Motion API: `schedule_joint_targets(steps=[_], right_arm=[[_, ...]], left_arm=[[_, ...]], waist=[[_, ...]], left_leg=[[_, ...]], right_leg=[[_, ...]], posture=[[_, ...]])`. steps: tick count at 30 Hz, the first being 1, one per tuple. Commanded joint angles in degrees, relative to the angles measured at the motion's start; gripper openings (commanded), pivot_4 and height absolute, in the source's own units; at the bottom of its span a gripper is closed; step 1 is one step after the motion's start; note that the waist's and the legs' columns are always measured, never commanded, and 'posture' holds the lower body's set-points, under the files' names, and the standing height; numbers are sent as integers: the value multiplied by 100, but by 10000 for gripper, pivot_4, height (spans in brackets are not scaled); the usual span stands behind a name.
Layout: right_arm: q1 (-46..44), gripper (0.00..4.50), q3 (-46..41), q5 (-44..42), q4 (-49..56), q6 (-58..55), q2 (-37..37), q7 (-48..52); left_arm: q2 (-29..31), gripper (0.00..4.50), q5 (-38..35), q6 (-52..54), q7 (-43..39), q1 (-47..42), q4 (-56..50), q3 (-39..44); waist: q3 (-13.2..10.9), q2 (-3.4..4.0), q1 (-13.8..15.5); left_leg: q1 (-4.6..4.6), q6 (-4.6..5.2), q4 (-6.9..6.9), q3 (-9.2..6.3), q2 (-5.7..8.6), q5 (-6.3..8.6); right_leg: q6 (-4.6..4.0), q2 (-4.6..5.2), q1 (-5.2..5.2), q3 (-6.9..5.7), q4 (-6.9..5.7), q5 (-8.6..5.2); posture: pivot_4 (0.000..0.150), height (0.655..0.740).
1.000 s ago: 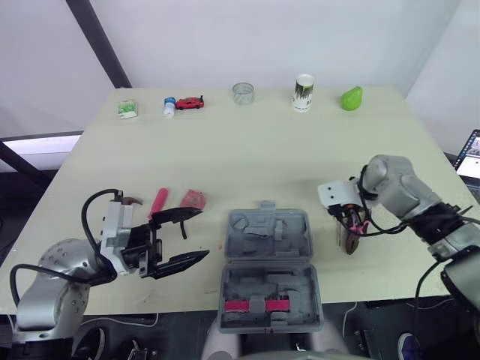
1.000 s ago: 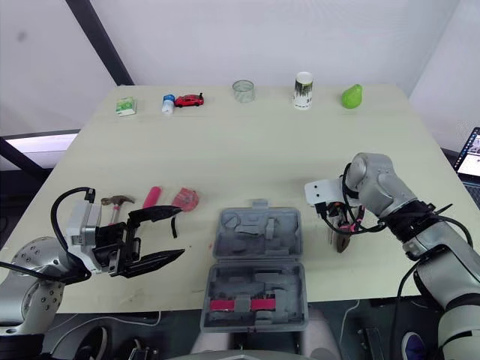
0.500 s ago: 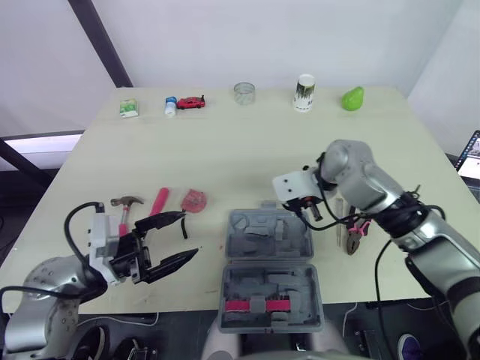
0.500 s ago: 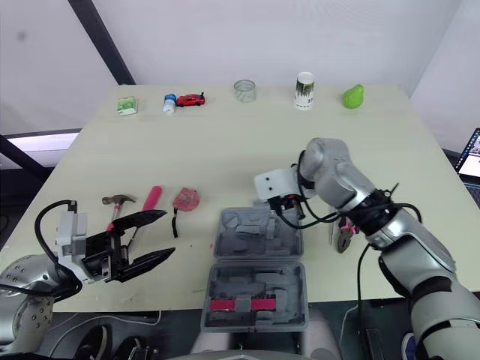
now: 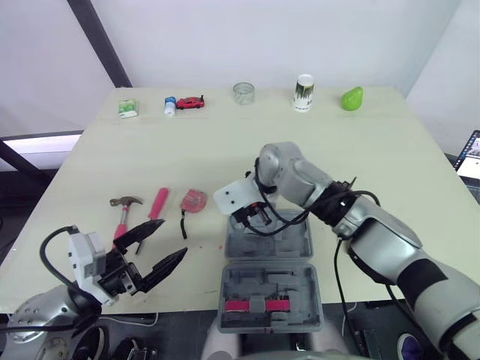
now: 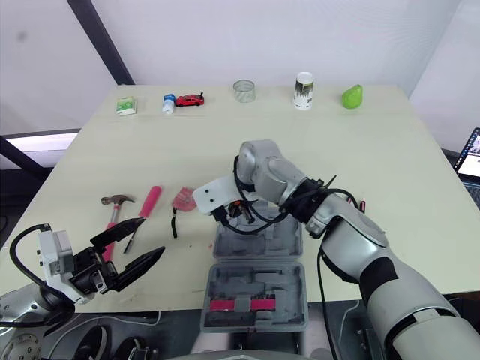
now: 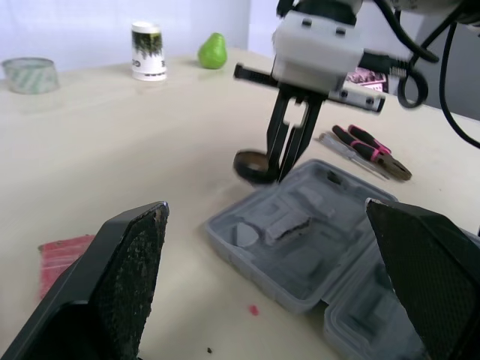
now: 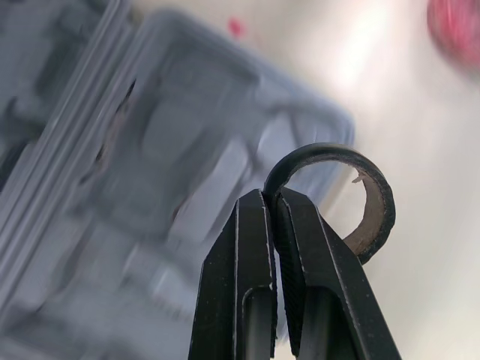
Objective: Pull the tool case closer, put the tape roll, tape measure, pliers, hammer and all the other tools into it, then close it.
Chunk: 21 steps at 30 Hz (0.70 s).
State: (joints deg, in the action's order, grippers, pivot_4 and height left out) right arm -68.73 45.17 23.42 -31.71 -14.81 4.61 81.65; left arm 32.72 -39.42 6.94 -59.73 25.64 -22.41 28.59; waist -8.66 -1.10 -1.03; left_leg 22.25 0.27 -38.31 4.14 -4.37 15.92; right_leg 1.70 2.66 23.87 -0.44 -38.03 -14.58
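The grey tool case (image 5: 270, 289) lies open near the table's front edge. My right gripper (image 5: 251, 217) hangs over the case's far-left corner, shut on the rim of a black tape roll (image 8: 371, 217), which also shows dark under that gripper (image 7: 255, 166). To the left lie a hammer (image 5: 122, 206), a pink-handled screwdriver (image 5: 157, 202) and a red tape measure (image 5: 193, 199). Pink-handled pliers (image 7: 375, 146) rest on the table to the right of the case. My left gripper (image 5: 172, 238) is open and empty, low at the near left, short of the hammer.
Along the far edge stand a green box (image 5: 127, 109), a small bottle (image 5: 169, 106), a red toy car (image 5: 190, 103), a clear tape roll (image 5: 243, 93), a white cup (image 5: 303, 92) and a green pear (image 5: 351, 98). A laptop (image 5: 471, 154) sits beyond the right edge.
My right arm swung left from beside the pliers to the case's far-left corner, carrying the tape roll. My left gripper drew back toward the near left edge, still open.
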Motion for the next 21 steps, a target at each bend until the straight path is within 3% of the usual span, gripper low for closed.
schedule_joint_targets(steps=[1,21], right_arm=[[-141,559,105,123,-439,483,-326,-309],[18,559,97,356,-1180,983,-582,-528]], left_arm=[[2,45000,39,-85,255,148,-161,364],[200,45000,89,131,314,115,-73,305]], waist=[[2,-4,11],[1,-3,-14]], left_leg=[[8,0,0,-2,0,0],[29,-2,-1,-4,-1,-1]], right_leg=[[0,2,4,-4,1,0],[-1,2,24,-6,0,1]], posture=[[1500,7400],[1500,7400]])
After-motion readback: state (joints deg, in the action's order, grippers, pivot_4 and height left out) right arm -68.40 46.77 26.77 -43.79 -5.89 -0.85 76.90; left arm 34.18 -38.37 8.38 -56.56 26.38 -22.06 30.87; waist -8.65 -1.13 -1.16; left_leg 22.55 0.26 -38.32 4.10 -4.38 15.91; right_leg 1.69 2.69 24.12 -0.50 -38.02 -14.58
